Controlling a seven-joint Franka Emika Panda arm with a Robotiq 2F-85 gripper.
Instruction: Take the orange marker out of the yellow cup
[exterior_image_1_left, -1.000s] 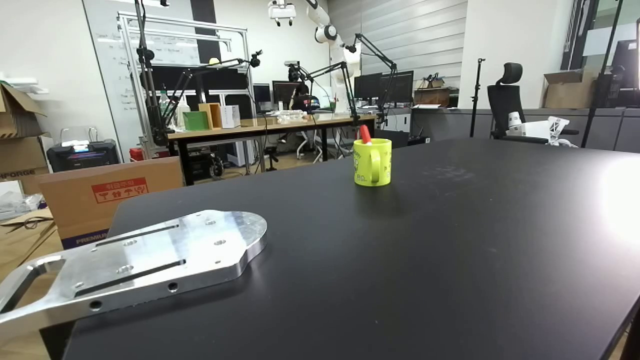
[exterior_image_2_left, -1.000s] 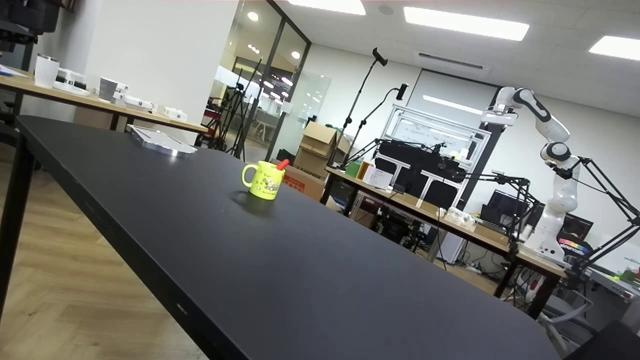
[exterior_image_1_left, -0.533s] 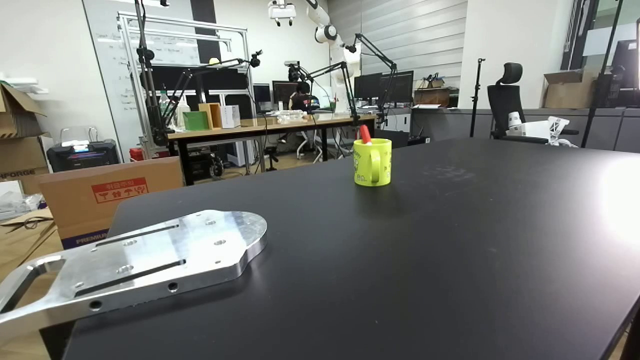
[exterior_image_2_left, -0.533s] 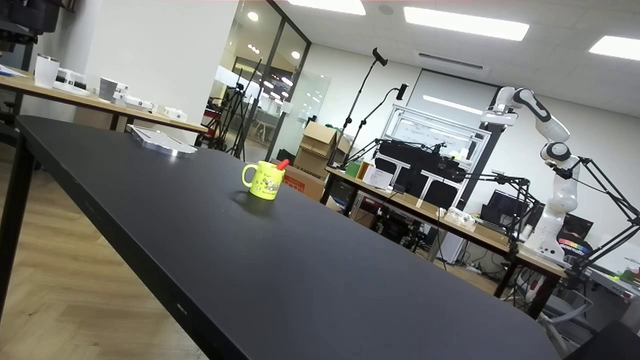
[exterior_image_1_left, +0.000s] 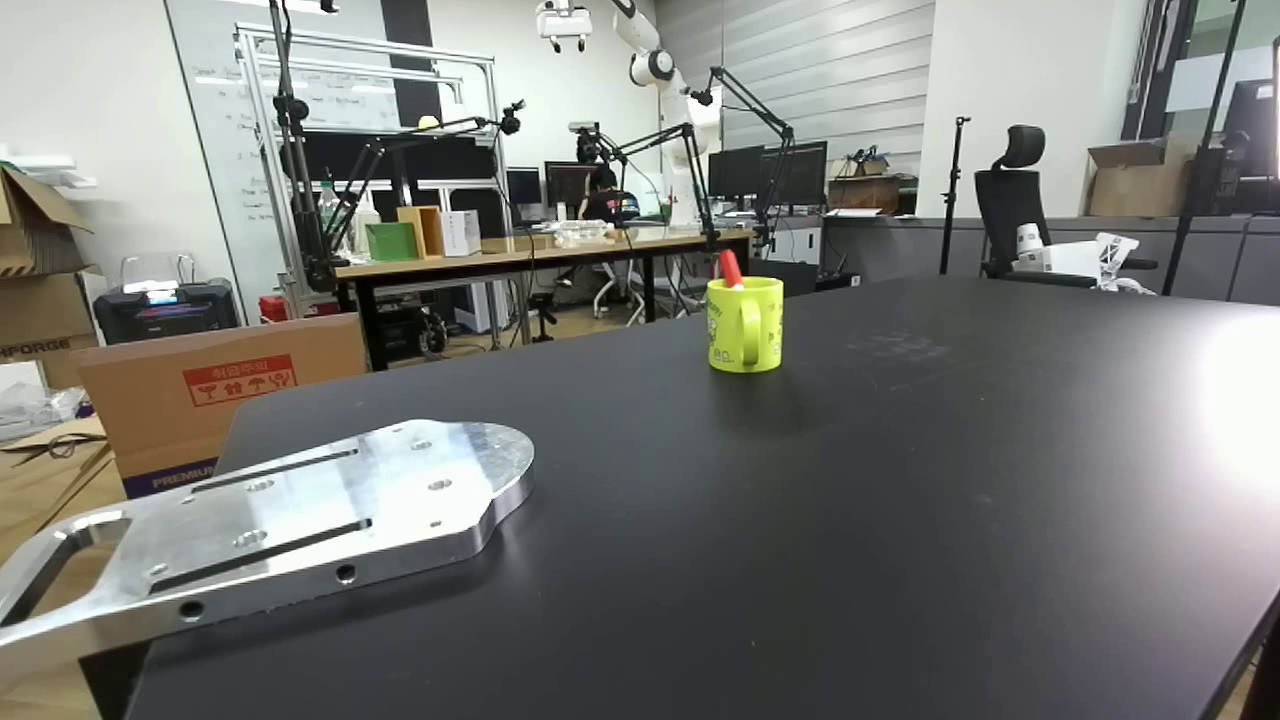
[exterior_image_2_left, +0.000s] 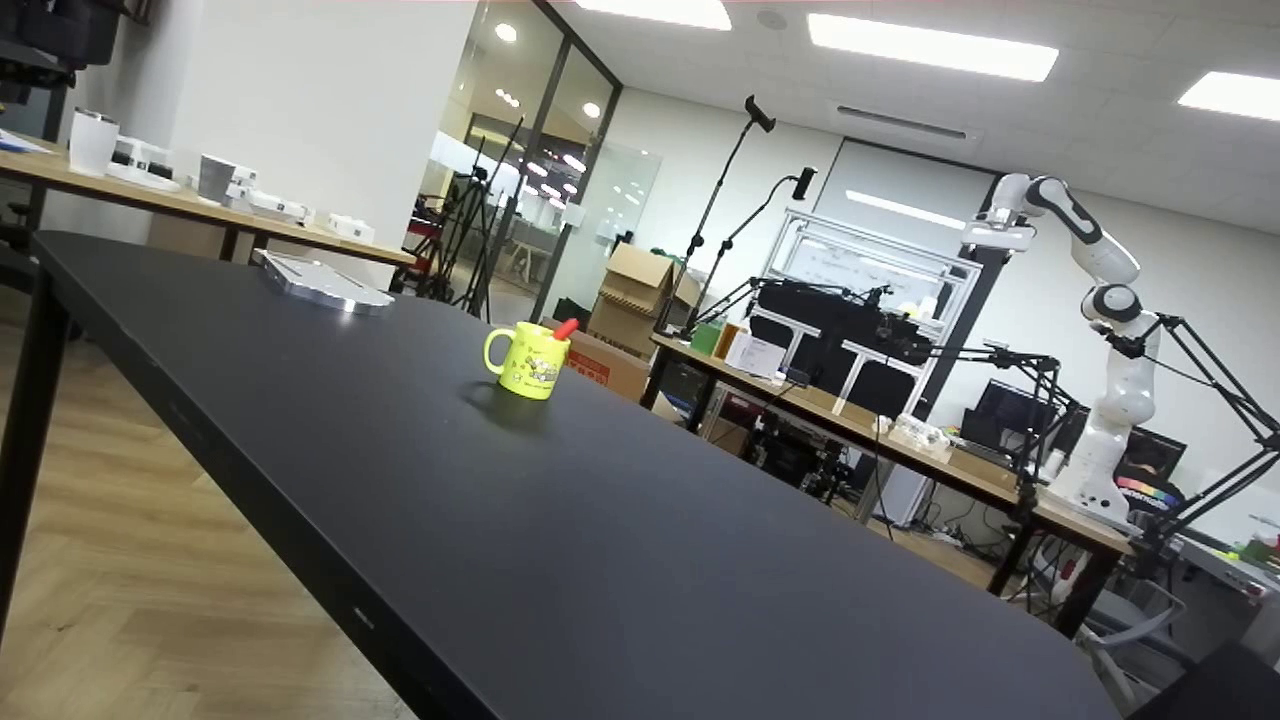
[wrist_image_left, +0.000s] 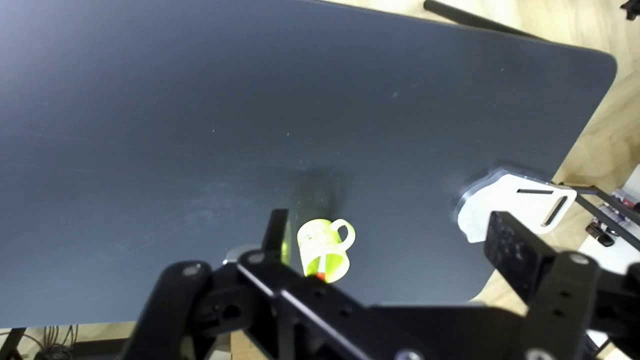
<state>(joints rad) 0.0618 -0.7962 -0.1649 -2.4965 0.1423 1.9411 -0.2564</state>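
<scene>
The yellow cup (exterior_image_1_left: 723, 335) is a small bright yellow-green mug with a handle, standing upright on the black table (exterior_image_1_left: 800, 520). It shows in an exterior view (exterior_image_2_left: 530, 368) and in the wrist view (wrist_image_left: 314, 240). The orange marker (exterior_image_1_left: 731, 268) leans inside the cup, its red-orange end above the rim, also visible in an exterior view (exterior_image_2_left: 566, 328). In the wrist view the marker (wrist_image_left: 321, 275) is partly hidden by the left finger's linkage. My gripper (wrist_image_left: 395, 242) is open and empty, with the cup below it, nearer the left finger. It is out of both exterior views.
A silver metal plate (exterior_image_1_left: 330, 510) lies near the table's end, also in the wrist view (wrist_image_left: 505, 202) behind the right finger. The table's edge runs close by the cup (exterior_image_2_left: 640, 420). A white arm (exterior_image_2_left: 1110, 260) stands on another table in the background.
</scene>
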